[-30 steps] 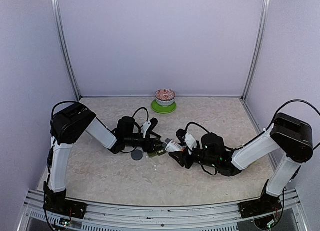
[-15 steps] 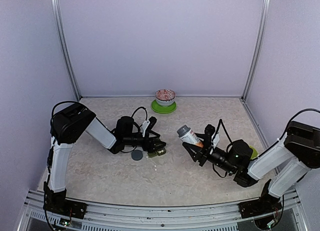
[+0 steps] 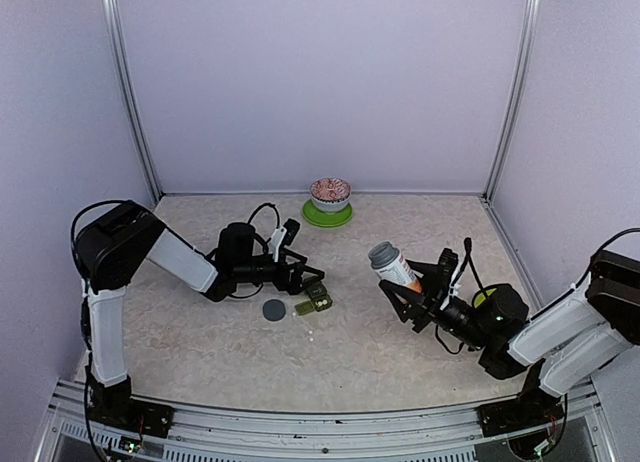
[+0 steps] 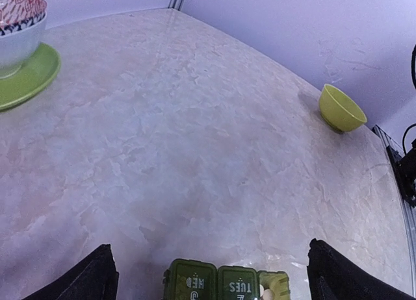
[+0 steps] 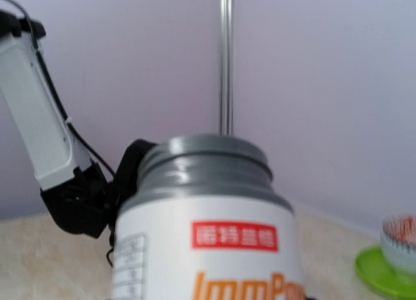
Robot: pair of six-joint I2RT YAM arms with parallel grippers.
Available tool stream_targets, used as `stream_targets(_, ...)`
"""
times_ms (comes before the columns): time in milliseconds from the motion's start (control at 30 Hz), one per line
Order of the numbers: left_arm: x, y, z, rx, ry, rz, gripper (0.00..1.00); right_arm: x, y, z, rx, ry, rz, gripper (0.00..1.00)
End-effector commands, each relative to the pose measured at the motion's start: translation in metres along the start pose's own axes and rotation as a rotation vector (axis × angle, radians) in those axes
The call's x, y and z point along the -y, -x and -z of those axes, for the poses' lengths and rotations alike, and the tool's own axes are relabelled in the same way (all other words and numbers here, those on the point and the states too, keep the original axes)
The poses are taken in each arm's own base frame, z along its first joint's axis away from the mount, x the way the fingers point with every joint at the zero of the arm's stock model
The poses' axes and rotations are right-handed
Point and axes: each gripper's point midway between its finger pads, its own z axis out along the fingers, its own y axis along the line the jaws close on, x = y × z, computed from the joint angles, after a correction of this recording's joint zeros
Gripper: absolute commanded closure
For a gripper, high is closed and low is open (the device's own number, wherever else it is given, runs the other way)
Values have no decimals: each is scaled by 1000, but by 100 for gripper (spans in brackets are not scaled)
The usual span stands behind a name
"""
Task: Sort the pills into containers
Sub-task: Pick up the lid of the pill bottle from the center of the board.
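Overhead view: the left gripper, its jaws spread wide, is being held just beside the containers, which are lying on the tabletop near a grey cap. An uncapped bottle is being pinched, raised and tilted, by the jaws of the right gripper. In the left wrist view, lid lettering and a white pill at the strip's end compartment are being shown. The marbled beige surface is being enclosed by lilac walls.

Matt marbled table, glossy plastic bottle, plastic containers
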Motion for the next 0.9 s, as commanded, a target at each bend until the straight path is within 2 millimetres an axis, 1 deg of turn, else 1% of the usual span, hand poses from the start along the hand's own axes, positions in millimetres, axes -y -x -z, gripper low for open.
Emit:
stream_targets(0, 4, 20, 19, -12, 130, 10, 1, -8, 47, 7, 169, 33, 29, 64)
stream_targets(167, -3, 24, 39, -84, 327, 29, 1, -13, 52, 6, 155, 62, 44, 63)
stream_targets(300, 0, 14, 56, -142, 447, 37, 1, -13, 59, 6, 162, 61, 56, 63)
stream_targets(433, -1, -2, 73, -203, 555, 67, 1, -14, 61, 5, 146, 65, 66, 62)
stream_targets(533, 1, -11, 84, -232, 602, 100, 1, -14, 65, 8, 157, 62, 70, 62)
stream_targets(667, 4, -24, 92, -280, 633, 122, 4, -14, 70, 11, 161, 61, 75, 61)
stream_targets(867, 9, -47, 95, -382, 681, 90, 14, -12, 70, 14, 152, 51, 80, 61)
